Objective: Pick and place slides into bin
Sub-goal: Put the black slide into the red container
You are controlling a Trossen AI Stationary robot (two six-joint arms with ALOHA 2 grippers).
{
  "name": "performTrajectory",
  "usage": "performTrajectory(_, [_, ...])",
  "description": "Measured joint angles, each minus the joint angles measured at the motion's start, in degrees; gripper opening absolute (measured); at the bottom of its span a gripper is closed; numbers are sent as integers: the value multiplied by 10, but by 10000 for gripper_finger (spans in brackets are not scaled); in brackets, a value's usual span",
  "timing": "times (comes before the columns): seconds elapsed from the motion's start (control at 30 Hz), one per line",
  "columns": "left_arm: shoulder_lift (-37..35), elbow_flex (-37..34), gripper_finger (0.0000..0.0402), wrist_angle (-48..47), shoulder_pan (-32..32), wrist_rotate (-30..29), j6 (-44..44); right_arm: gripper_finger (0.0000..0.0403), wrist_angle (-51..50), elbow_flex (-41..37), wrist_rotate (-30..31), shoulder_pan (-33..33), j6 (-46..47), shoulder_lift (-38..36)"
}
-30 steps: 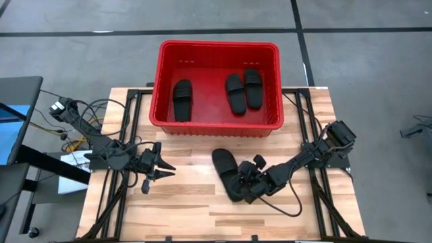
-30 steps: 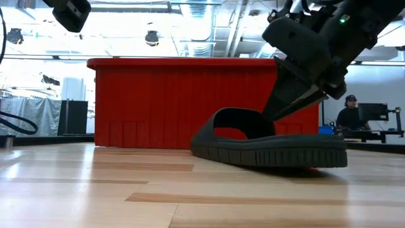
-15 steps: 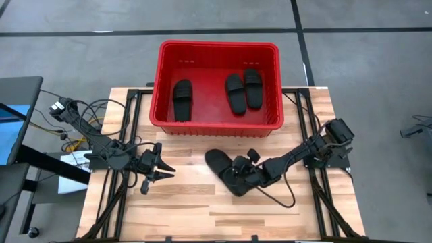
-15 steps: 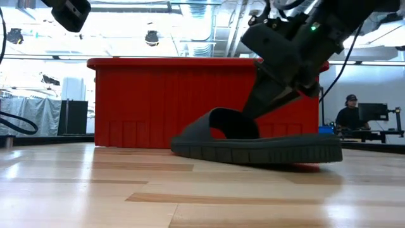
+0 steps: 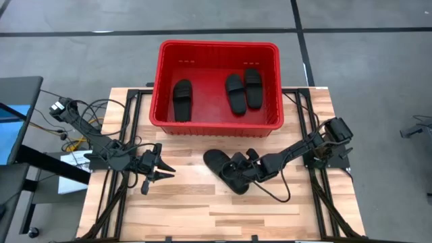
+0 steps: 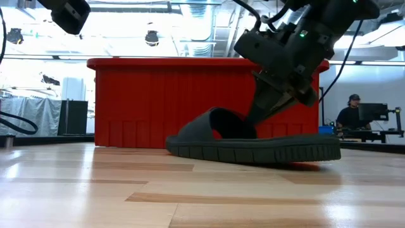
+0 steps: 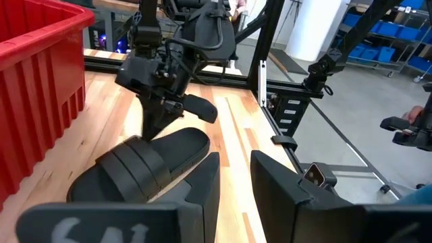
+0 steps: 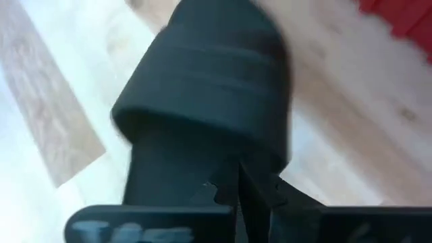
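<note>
Bin (image 5: 217,127) wall blocks far side; open tabletop (image 5: 196,209) near, left of slide (image 5: 221,169).

Wood table (image 5: 196,209): red bin (image 5: 217,126) at far edge, 1 slide (image 5: 223,167) on top.

I see the bin (image 5: 217,86) at the far side of the table (image 5: 189,216). Three slides (image 5: 242,92) lie in it. One slide (image 5: 223,169) lies on the table in front of the bin, under my right gripper (image 5: 239,168). My left gripper (image 5: 160,169) is left of it.
</note>
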Motion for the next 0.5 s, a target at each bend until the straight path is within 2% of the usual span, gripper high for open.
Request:
performTrajectory(0.17, [0,0,75,-7,0,4,-7,0,3,0,-33,24,25,0])
performTrajectory(0.3, [0,0,75,-8,0,12,-9,0,-2,5,-33,52,40,0])
performTrajectory(0.43, [0,0,75,-9,0,12,-9,0,-14,18,7,77,8,0])
performTrajectory(0.5, [0,0,75,-9,0,12,-9,0,-15,24,12,80,-40,0])
